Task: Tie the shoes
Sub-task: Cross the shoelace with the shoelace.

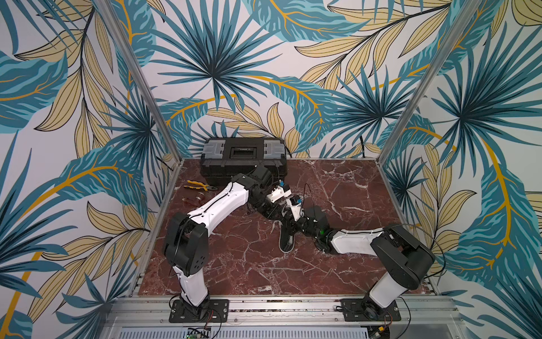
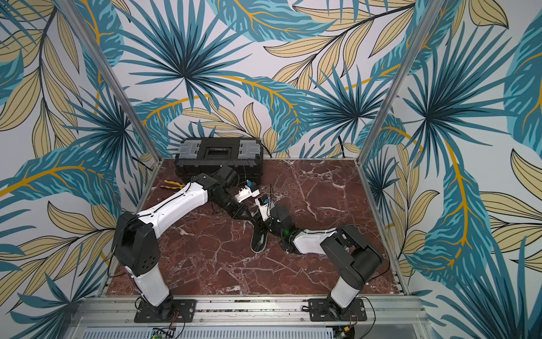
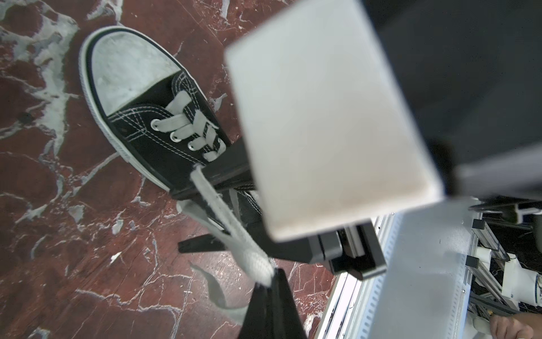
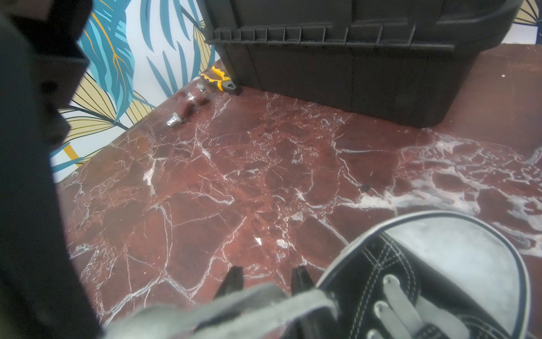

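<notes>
The black sneaker (image 3: pixel 164 146) with its white toe cap lies on the red marble table (image 1: pixel 352 264); only its heel end (image 1: pixel 286 242) (image 2: pixel 258 239) shows in both top views, under the two wrists. My left gripper (image 3: pixel 271 278) is shut on a flat white lace (image 3: pixel 223 214), which runs from its tips over to my right gripper. My right gripper (image 4: pixel 267 274) hangs beside the shoe's toe, its two black fingers (image 3: pixel 205 176) apart. The lace passes through that gap and drapes across them. Another lace (image 3: pixel 217 287) trails loose on the marble.
A black toolbox (image 1: pixel 243 157) stands at the back of the table. Yellow-handled pliers (image 1: pixel 199 185) and a brown tool (image 4: pixel 187 101) lie at the back left. The aluminium frame rail (image 1: pixel 278 306) runs along the front edge, with patterned walls on three sides.
</notes>
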Motion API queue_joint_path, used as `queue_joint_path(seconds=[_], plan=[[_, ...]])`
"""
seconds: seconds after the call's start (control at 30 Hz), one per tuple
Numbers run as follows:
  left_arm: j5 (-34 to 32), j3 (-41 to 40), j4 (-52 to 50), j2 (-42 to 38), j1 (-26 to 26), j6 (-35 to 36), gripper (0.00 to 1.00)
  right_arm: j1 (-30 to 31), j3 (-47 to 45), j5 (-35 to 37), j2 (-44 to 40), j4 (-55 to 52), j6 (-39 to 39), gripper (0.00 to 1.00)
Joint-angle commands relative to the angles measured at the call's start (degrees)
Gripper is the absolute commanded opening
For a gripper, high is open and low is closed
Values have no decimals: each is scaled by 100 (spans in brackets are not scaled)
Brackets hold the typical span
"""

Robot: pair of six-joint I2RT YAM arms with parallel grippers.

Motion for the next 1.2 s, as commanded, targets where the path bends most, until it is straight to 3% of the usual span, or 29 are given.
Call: queue_joint_path(seconds=[0.0,0.2,0.37,0.6,0.73,0.97,1.17], plan=[[-8,228,-14,-24,49,-15,0,26,96,27,57,258,-70,24],[-502,-25,338,-148,140,-335,0,25,-121,109,-419,-414,-18,0],[-1305,-492,903,-102,152,-598,0,9,101,103,-1078,-2201,198,0],[-1419,-1046,2158,176,137,-1098,1,-16,1167,-38,-1280,-4942,358,0],[-1329,-1378,2721,186,133,-1243,15,-142,1650,-225,-1109,-5782,498,0],[-1681,-2204,3323,-411,130,-1440,44,-271,1957,-418,-759,-5936,582,0],[-1825,-2996,3815,-694,59,-1574,56,-291,2102,-474,-532,-5919,583,0]])
